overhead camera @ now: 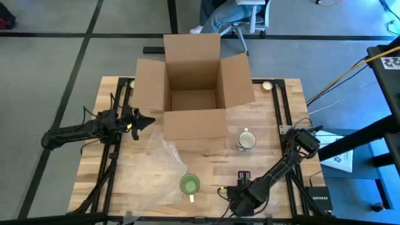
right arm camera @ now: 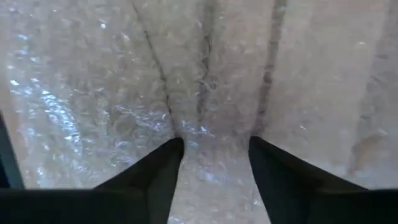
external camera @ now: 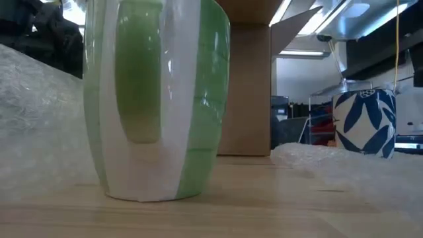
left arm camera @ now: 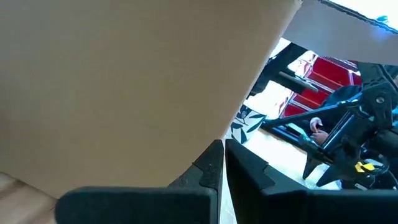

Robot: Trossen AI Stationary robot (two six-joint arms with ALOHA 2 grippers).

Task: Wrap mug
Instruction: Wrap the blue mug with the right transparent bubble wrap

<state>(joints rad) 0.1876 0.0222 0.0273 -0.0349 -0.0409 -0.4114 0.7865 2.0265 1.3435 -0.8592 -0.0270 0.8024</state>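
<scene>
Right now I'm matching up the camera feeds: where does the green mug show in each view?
High view: green mug near the table's front edge, beside the bubble wrap.
Low view: it fills the left half, close up.
Left wrist view: not in it.
Right wrist view: not in it.
Shared landmark: the cardboard box, behind the mug in the low view.

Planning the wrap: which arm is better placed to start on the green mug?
Probably the right. Its hand sits low beside the green mug and the bubble wrap; the left hand is up by the cardboard box.

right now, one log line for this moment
green mug upright beside bubble wrap | left claw shut beside box | right claw open over wrap
</scene>
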